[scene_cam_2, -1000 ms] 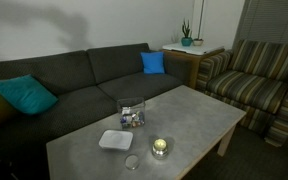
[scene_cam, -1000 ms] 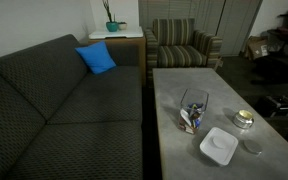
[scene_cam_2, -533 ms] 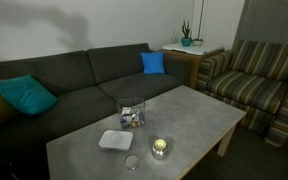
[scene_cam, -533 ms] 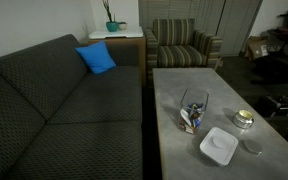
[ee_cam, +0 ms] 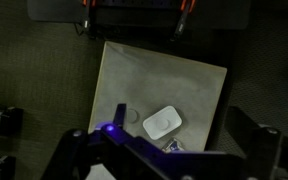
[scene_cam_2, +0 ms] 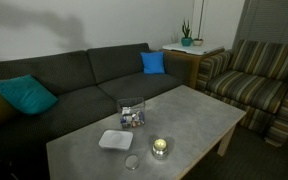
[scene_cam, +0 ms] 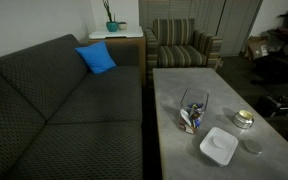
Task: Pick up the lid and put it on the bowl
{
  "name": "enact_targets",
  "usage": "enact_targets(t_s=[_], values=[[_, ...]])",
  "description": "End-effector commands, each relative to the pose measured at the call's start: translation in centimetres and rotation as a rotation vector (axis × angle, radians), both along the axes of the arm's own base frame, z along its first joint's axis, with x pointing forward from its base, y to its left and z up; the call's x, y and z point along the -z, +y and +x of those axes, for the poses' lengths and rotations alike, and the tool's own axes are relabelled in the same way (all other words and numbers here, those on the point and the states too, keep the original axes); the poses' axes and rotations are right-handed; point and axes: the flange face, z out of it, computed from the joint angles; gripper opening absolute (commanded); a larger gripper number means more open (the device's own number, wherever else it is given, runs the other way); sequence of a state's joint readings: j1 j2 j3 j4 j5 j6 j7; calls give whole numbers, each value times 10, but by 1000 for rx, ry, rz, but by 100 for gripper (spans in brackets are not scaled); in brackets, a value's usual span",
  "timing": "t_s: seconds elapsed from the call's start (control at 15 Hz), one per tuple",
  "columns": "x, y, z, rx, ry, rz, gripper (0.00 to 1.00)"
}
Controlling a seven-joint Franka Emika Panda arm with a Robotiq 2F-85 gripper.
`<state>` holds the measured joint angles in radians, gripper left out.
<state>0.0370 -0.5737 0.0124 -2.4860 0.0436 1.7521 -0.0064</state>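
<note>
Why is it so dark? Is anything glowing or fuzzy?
In both exterior views the room is dim and soft; the white lid stands out, and the tin glows bright. Wrist view: the table far below is fairly sharp, but the dark robot parts close to the camera are blurry, with a small purple light.

No text, label, brand, number or sign is legible in any view; the pictures are too small and dim to show lettering.
</note>
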Motion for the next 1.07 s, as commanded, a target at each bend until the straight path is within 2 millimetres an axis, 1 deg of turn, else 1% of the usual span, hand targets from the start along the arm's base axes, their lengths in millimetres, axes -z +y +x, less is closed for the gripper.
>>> enact_targets(t_s=[0.0, 0.13, 0.27, 0.33, 0.47, 0.67, 0.73, 0.8, 0.93, 1.0], values=[[31, 17, -8, -57, -62, -2, 100], [53, 30, -8, -86, -52, -8, 100], [77, 41, -10, -114, 7, -17, 100], [57, 33, -10, -89, -24, -23, 100], [71, 40, -13, -108, 8, -29, 100], [74, 40, -12, -110, 15, -30, 100], [72, 41, -15, -102, -30, -36, 100], [73, 42, -13, -81, -54, -30, 100], [82, 47, 3, -56, -98, -29, 100], [92, 52, 15, -49, -110, -23, 100]])
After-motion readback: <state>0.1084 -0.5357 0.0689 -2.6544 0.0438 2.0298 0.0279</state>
